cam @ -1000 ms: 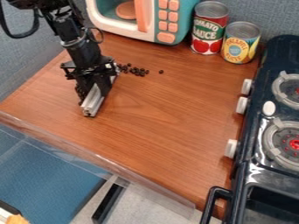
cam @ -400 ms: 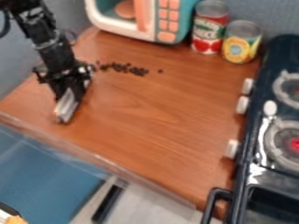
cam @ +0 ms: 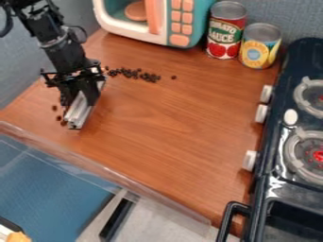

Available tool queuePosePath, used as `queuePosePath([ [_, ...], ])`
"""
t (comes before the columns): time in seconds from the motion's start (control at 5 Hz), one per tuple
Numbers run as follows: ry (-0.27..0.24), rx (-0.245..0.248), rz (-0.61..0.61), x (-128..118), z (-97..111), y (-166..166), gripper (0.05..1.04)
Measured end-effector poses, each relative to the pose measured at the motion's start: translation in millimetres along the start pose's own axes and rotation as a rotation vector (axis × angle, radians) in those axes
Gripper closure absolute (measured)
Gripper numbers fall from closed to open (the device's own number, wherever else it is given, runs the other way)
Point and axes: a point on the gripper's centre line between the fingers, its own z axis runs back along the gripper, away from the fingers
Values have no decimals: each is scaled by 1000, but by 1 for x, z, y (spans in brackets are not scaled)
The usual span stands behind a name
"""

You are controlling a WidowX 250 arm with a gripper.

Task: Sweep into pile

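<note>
My gripper [cam: 80, 97] hangs low over the left part of the wooden counter, shut on a light grey sweeping bar [cam: 78, 111] whose lower end rests at or just above the wood. Dark round beans [cam: 133, 73] lie in a loose row behind and to the right of the gripper, with a single bean [cam: 174, 77] apart at the row's right end. A few more beans [cam: 58, 117] are scattered just left of the bar; the gripper and bar may hide others.
A toy microwave [cam: 180, 23] stands at the back, with a tomato sauce can [cam: 225, 30] and a pineapple can [cam: 259, 46] beside it. The toy stove [cam: 277, 142] lines the right side. A clear plastic edge [cam: 120, 176] runs along the counter's front.
The gripper and bar moved left across the counter, then slightly back to the right. Beans now show left of the bar, and more of the row's left end is uncovered.
</note>
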Motion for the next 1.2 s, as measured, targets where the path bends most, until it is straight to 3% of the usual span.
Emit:
queuePosePath([
  [0.4,-16,13,-80,4,-10,-57,692],
  [0.6,2,15,-121,3,-20,-90,692],
  [1.2,30,56,-119,26,-56,-132,693],
])
